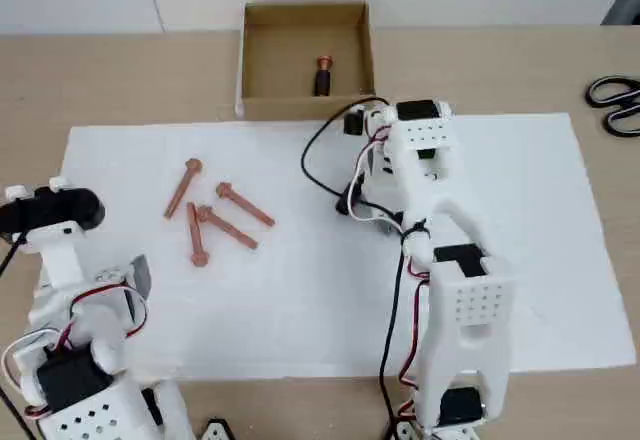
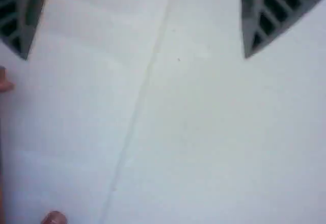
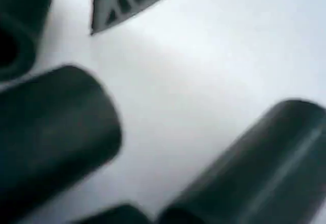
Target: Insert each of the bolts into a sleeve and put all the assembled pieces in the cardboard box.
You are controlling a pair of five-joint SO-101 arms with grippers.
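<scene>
Four loose bolts (image 1: 226, 226) lay on one white sheet (image 1: 300, 290), one assembled piece (image 1: 323, 75) stood in one cardboard box (image 1: 305, 10), at least three dark sleeves (image 3: 51, 132) lay close together, one pair of scissors (image 1: 615, 100) rested aside, two arms (image 1: 440, 160) stood by.

No writing, label, number or sign can be read on anything in these views.

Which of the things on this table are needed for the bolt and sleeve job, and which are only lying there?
Belong to the job: four loose bolts, dark sleeves, cardboard box, one assembled piece inside it.
Only lying about: scissors on the bare table, beside the white sheet.
</scene>
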